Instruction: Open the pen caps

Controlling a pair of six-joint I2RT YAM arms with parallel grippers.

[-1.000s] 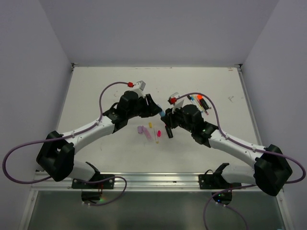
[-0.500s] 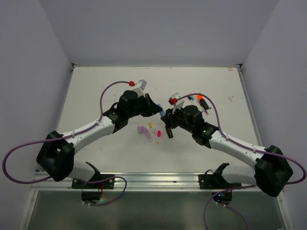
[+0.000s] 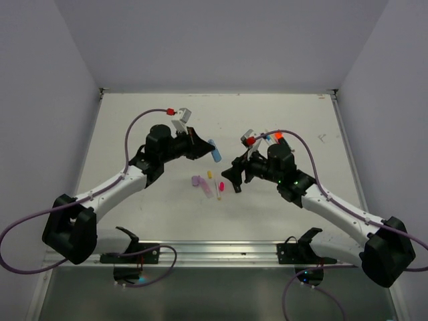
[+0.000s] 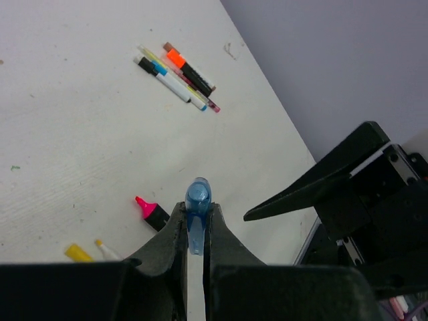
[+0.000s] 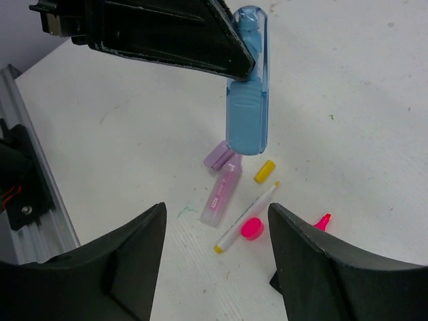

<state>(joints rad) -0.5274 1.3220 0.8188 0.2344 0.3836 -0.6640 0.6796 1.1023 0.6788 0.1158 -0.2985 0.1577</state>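
Left gripper [image 4: 196, 219]: clenches smooth black plastic fingers [image 4: 175, 235] on a stubby blue plastic highlighter [image 3: 215, 152], raised off the matte white table [image 3: 134, 134]. Pinches it at the glossy translucent blue cap [image 5: 252, 40], rounded at the end and seated on the paler, opaque barrel. Leaves that barrel hanging free below the fingers in the right wrist view.

Right gripper [image 5: 215, 221]: stands released, jaws spread wide, near the highlighter but apart from it. Holds nothing.

On the table between the arms:
- Frosted lilac highlighter barrel [image 5: 224, 190], with a short lilac cap [image 5: 217, 155] askew against its end. Cannot tell whether seated or off.
- Small yellow cylindrical cap [image 5: 265, 171], lying loose just beside.
- Thin white pen [image 5: 244, 215] with a yellow tip.
- Round pink cap [image 5: 252, 229], touching that pen.
- Black-bodied highlighter with a bare pink chisel tip [image 4: 151, 212], near the yellow cap.

Farther back, in the left wrist view, a tight row of slim pens lying parallel and touching:
- Black marker with a blocky orange cap [image 4: 177, 57].
- White pen with a blue band [image 4: 172, 81].
- Thin yellowish pen [image 4: 194, 92] with a reddish end.

Print on any barrel: too small or blurred to read.
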